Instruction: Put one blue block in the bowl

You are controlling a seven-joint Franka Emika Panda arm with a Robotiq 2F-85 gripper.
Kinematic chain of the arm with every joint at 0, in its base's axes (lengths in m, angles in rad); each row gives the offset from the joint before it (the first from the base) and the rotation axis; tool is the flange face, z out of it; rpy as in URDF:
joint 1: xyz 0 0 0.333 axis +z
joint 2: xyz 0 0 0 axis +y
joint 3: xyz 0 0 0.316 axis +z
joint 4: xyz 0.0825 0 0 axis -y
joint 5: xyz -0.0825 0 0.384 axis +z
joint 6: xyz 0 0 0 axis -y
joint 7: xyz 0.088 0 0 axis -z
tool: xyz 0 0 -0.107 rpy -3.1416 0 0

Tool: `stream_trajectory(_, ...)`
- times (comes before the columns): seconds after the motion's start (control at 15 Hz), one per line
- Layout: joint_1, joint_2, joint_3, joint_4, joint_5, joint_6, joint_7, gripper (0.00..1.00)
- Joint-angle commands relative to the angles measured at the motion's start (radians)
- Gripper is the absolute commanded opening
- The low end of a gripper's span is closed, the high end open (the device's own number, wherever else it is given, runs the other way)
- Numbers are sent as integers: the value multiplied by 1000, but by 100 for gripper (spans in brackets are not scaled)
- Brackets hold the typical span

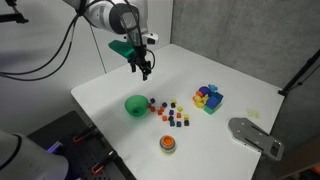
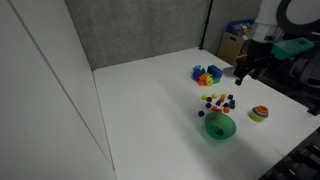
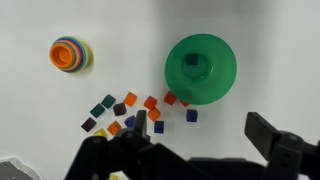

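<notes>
The bright-green bowl (image 3: pixel 176 70) stands upright with a dark cube inside on the white table; it shows in both exterior views (image 1: pixel 135 105) (image 2: pixel 220 128). Several tiny cubes lie scattered beside it (image 1: pixel 168 111) (image 2: pixel 221 101). In the wrist view two blue blocks lie just below the bowl's edge, one (image 3: pixel 191 115) and another (image 3: pixel 158 127). My gripper (image 3: pixel 200 135) is open and empty. It (image 1: pixel 144 68) (image 2: pixel 243 76) hangs well above the table, over the blocks and the bowl.
A round stack of nested multicoloured cups lies apart from the cubes. A multicoloured block toy (image 1: pixel 208 97) (image 2: pixel 207 74) sits on the table. A grey plate (image 1: pixel 255 136) lies at the table's edge.
</notes>
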Motion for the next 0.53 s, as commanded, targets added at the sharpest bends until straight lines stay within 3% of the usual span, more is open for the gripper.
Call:
stream_trajectory(0.0, 7, 21, -2, 2, 0, 15, 15, 100)
stream_trajectory(0.27, 15, 49, -3, 3, -35, 34, 58, 100)
stream_trajectory(0.47, 18, 137, -2, 53, -19, 60, 86, 100)
